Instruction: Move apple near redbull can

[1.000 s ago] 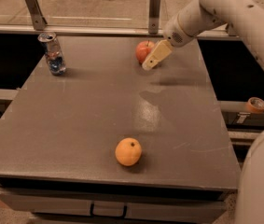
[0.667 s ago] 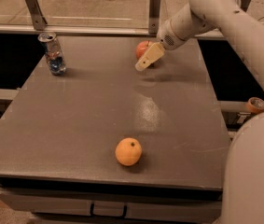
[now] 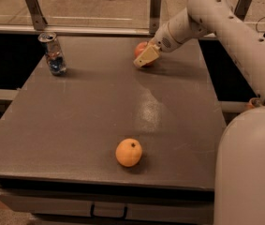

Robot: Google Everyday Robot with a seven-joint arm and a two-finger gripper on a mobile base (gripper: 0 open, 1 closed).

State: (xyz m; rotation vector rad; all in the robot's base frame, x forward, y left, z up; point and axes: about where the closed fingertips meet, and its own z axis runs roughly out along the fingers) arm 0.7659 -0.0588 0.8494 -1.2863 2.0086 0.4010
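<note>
The redbull can stands upright, far left; pincer at apple, grip cannot be told.

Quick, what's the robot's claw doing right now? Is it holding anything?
Gripper: down at the apple; whether it is open, closed or gripping the apple cannot be told.

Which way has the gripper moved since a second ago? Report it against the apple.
Yes. The gripper has shifted slightly left, from the right side of the apple to across its front, toward the redbull can.
</note>
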